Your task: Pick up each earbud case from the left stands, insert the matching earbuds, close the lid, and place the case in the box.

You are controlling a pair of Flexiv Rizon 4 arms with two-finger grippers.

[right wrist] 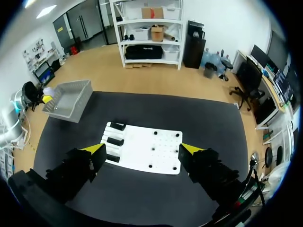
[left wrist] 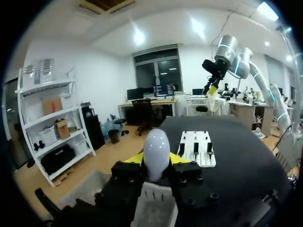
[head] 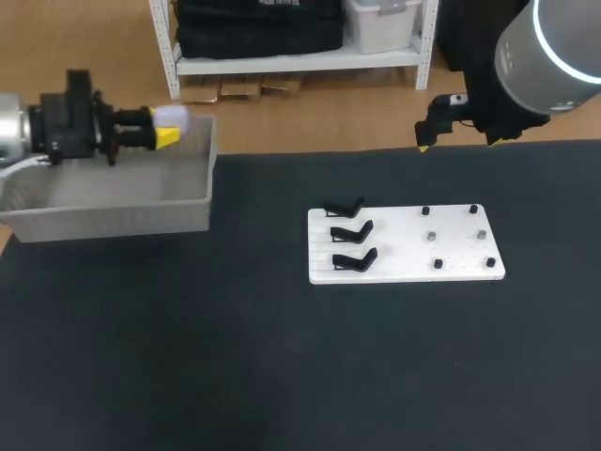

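Left pincer (head: 167, 128) clamped on white earbud case (head: 173, 116), lid apparently shut. Held above grey box (head: 113, 218) near its right wall, likely poised for drop-in. Right pincer (right wrist: 143, 149) spread wide, holding nothing, hanging high over white board (head: 404, 256) on dark counter (head: 282, 376), probably to keep clear. Three black stands (head: 352, 233) bare: no case left to fetch, judging by that.

A black table (head: 188, 376) carries a grey box (head: 113, 221) and a white board (head: 402, 246).
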